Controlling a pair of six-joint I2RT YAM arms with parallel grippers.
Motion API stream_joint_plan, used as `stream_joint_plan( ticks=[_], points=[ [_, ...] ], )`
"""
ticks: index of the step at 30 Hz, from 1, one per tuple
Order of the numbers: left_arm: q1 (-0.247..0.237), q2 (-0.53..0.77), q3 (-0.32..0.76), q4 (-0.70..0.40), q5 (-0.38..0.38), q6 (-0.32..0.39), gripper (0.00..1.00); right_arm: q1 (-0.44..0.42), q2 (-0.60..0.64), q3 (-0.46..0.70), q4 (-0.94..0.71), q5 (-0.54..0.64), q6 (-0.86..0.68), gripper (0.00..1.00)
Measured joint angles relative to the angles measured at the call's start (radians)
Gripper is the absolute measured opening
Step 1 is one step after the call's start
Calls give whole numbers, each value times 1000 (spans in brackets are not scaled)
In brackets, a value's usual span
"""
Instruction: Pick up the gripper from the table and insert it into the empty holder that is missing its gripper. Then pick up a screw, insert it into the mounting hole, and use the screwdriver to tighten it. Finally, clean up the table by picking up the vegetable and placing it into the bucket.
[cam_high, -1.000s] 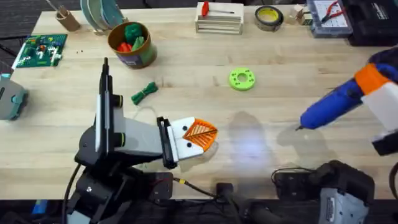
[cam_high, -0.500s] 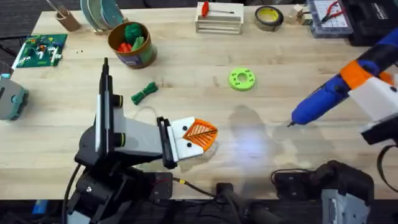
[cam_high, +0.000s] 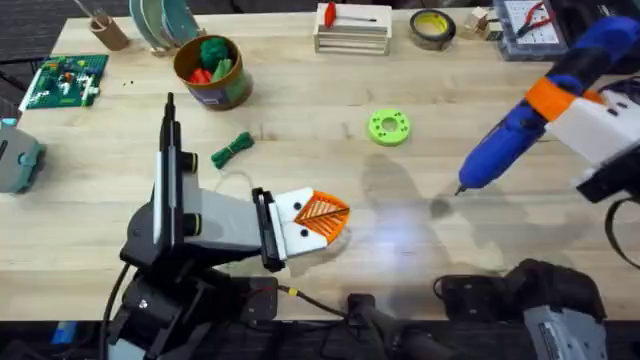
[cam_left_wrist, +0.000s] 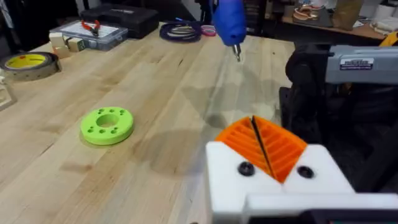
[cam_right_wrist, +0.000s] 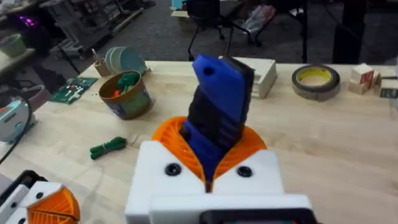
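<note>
The right gripper clamps the rigid blue screwdriver mid-body (likely top-heavy, bit fragile); the left gripper sits closed.

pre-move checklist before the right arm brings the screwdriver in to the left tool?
1. Screwdriver held: ok, right tool is shut on its blue body, bit pointing down toward the table.
2. Bit clear of the table: ok, it hangs above the wood in the left wrist view.
3. Left tool in position: ok, low over the table, both orange pads together, shut with nothing between them.
4. Screw seated in the mounting hole: cannot tell.
5. Path between bit and left tool: ok, bare wood; green ring-shaped disc lies off to the side.
6. Vegetable cleaned up: ok, it lies inside the bucket.
</note>
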Motion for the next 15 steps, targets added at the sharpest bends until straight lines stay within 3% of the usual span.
stream_joint_plan(
  ticks=[8, 15],
  points=[
    [0, 0, 0, 0, 0, 0, 4, 44, 99, 0, 109, 20, 2, 9],
    [0, 0, 0, 0, 0, 0, 4, 190, 240, 0, 264, 35, 2, 9]
  ],
)
